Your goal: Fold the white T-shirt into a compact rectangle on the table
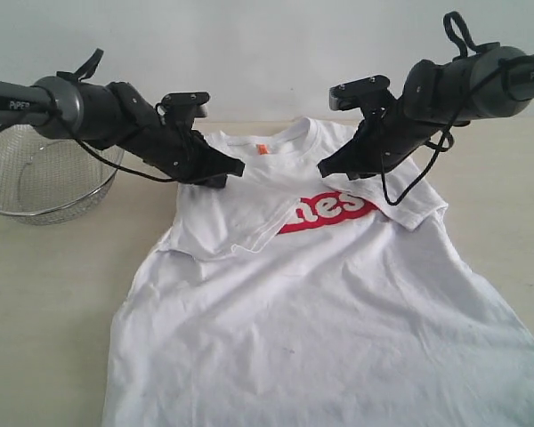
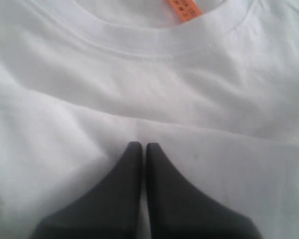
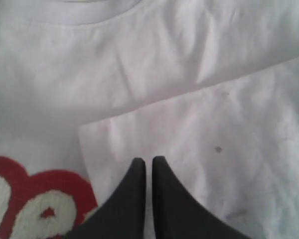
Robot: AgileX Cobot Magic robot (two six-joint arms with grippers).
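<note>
shirt: white T-shirt (image 1: 320,311) is lying front-up on the counter (image 1: 44,294), collar (image 1: 289,142) pointing to the far edge, hem running out of frame at the near edge
sleeves: both are sitting folded inward over the chest. Left-side sleeve (image 1: 227,227) is lying flat w/ its edge slanting toward the middle, right-side sleeve (image 1: 414,206) is doing the same from the other side
print: red lettering (image 1: 329,212) is peeking out btwn the two folded sleeves, only a few letters showing, rest is tucked under the cloth
tag: orange tag (image 1: 262,149) is sitting inside the collar, also showing up in the left wrist cam
left hand: left hand (image 1: 233,166) is hovering low over the shoulder area just below the collar. Wrist cam is showing the fingers (image 2: 132,164) pressed nearly together w/ only a hairline slit, no cloth bunching btwn them afaict
right hand: right hand (image 1: 325,169) is hanging over the other shoulder, tips pointing at the folded sleeve right beside the print. Jaws are standing just as narrow, basically pinched to a slit, nothing caught in there
contact: can't tell if either tip is actually touching the fabric or floating just above it
cloth: lower body is lying spread out w/ soft wrinkles. A couple small dark specks are showing on the right-side sleeve in the right wrist cam
other stuff: wire-mesh basket (image 1: 36,178) is sitting on the counter at far left, off the shirt, partly behind the left arm
</note>
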